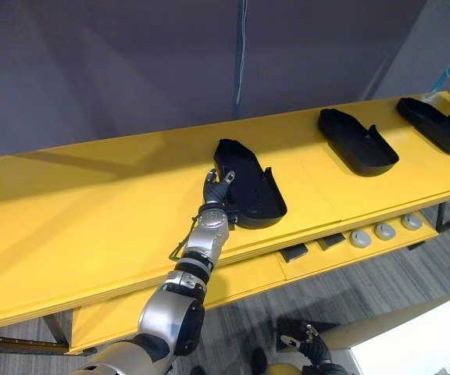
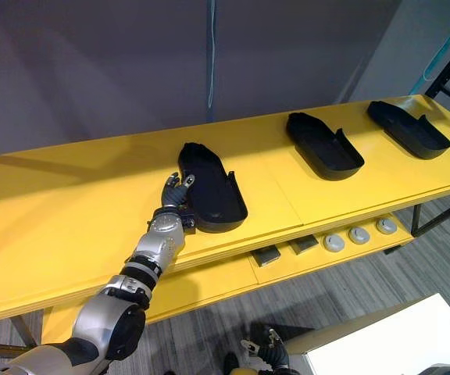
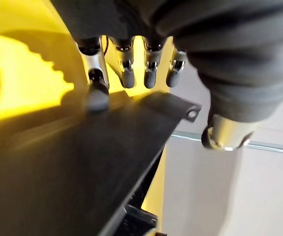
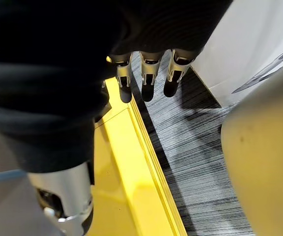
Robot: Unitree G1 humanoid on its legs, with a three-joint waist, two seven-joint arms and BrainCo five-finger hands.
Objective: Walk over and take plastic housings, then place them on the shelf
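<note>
A black plastic housing (image 1: pixel 250 186) lies on the yellow shelf top (image 1: pixel 92 211), near its front edge. My left hand (image 1: pixel 216 190) rests against the housing's near-left rim, open. In the left wrist view its fingers (image 3: pixel 126 73) hang relaxed over the housing's wall (image 3: pixel 82 167), one dark tip touching the rim, the thumb apart on the other side. My right hand (image 1: pixel 312 348) hangs low beside the shelf; in the right wrist view its fingers (image 4: pixel 147 78) are straight and hold nothing.
Two more black housings (image 1: pixel 357 141) (image 1: pixel 436 125) lie further right on the same shelf. A lower yellow shelf (image 1: pixel 248 277) carries round grey parts (image 1: pixel 383 231) and small dark blocks (image 1: pixel 294 252). A white surface (image 1: pixel 416 344) stands at the bottom right, a dark wall behind.
</note>
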